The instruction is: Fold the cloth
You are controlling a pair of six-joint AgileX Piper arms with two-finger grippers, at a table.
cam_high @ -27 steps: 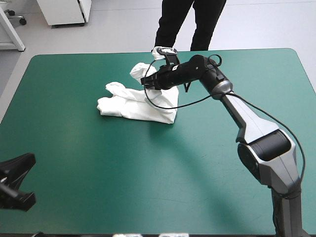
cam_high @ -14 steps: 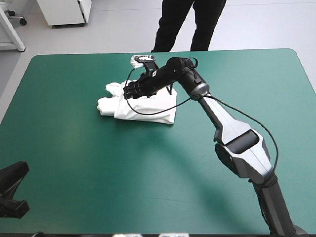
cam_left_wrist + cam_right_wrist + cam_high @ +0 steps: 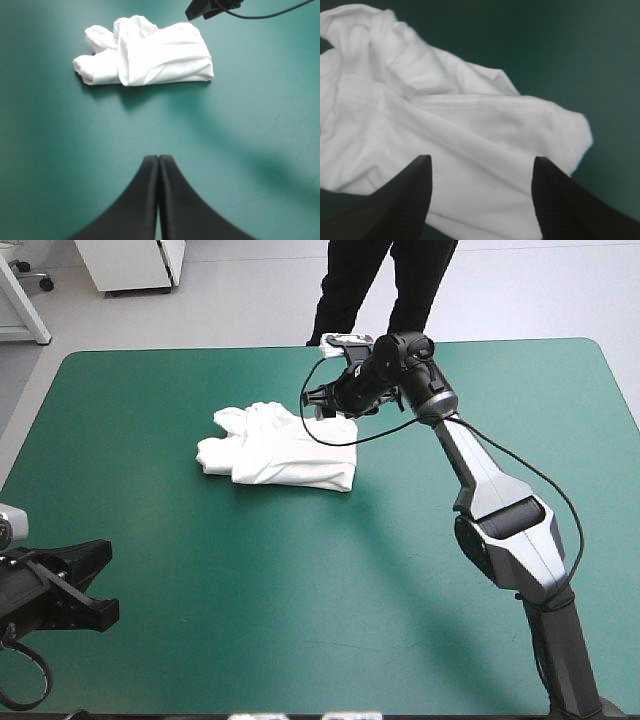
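While one white short-sleeved cloth T-shirt (image 3: 285,450) lies as a folded bundle toward the far side of the teal-green worktop (image 3: 420,640), the right hand (image 3: 318,400) of two black fin-shaped fingers hovers over the bundle's far edge, spread wide. The left hand (image 3: 158,159), pressed together, waits well apart by the near-left edge.

left pincer (image 3: 158,162): fingers together, arm high | right pincer (image 3: 480,162): fingers spread, arm stretched forward
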